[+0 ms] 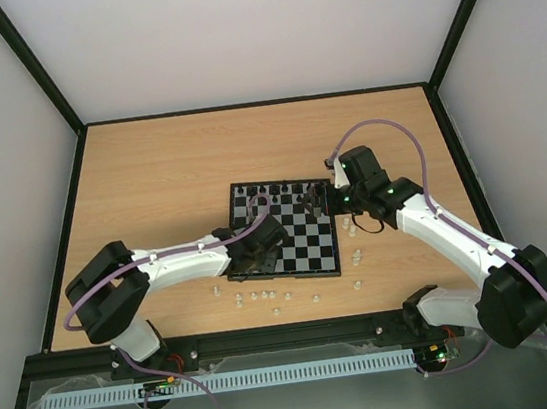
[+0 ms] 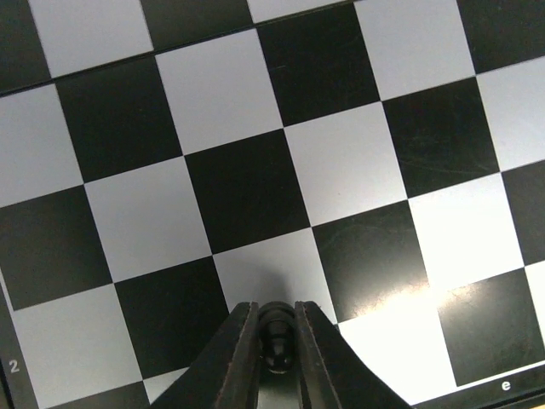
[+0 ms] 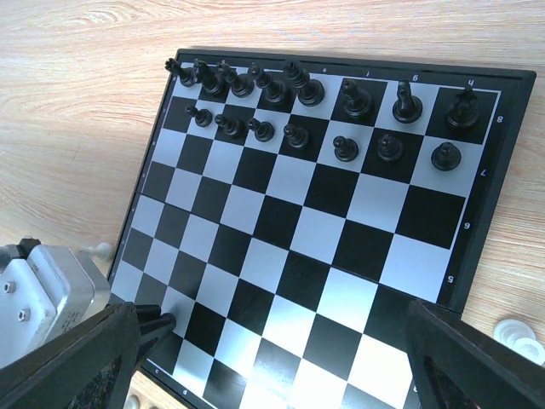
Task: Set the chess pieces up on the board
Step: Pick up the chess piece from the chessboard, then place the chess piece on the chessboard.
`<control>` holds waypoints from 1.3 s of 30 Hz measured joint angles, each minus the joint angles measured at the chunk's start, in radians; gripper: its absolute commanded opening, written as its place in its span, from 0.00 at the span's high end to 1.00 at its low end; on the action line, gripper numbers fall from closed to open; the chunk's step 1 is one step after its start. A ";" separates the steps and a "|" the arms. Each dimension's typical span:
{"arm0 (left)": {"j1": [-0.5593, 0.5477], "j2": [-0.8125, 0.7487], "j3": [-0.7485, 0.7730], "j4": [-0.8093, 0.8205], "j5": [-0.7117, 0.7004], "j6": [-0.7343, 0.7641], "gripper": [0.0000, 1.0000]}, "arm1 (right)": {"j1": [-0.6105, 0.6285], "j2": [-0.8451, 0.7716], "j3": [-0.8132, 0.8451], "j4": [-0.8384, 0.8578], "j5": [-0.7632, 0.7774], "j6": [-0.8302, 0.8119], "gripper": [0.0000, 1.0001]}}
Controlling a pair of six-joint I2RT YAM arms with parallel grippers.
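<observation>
Your left gripper [image 2: 276, 317] is clamped on 1 dark piece [image 2: 275, 342] at the board's [image 2: 341, 170] 7 o'clock side; right gripper [image 3: 289, 317] stands apart.

top cam high up behind, looking down, left wrist cam super close on the board [image 2: 341, 170] past its fingers [image 2: 234, 358], right wrist cam farther back, same board

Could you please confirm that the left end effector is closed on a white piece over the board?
Not quite: the left end effector is closed on a black piece, not a white one, over the board. The left wrist view shows this.
</observation>
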 measured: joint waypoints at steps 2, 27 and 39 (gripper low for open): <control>0.000 0.005 0.000 0.003 0.002 0.002 0.90 | 0.000 0.000 -0.001 0.000 0.000 0.000 0.14; 0.318 0.008 0.251 -0.050 -0.069 0.100 0.91 | 0.000 -0.003 -0.016 0.027 -0.001 0.004 0.14; 0.360 0.178 0.352 -0.051 -0.077 0.159 0.90 | 0.000 -0.006 -0.023 0.030 -0.003 0.005 0.14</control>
